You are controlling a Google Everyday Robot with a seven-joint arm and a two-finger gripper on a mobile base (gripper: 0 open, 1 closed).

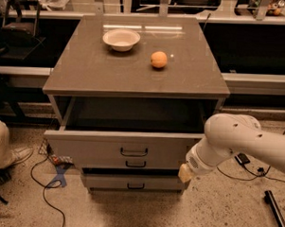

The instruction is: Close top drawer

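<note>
The top drawer [93, 149] is the uppermost of three in a grey cabinet [134, 77]. It stands partly open, its flat front panel pulled out toward me, with a small dark handle [133, 152] at the centre. Its deep inside is dark and looks empty. My gripper [185, 173] is the yellowish tip of the white arm [231, 143]. It sits against the right end of the drawer's front panel, at its lower corner.
A white bowl [121, 38] and an orange [158, 59] sit on the cabinet top. Two lower drawers [130, 183] lie beneath. A person's leg and shoe [3, 149] are at the left. Cables [49, 177] lie on the speckled floor.
</note>
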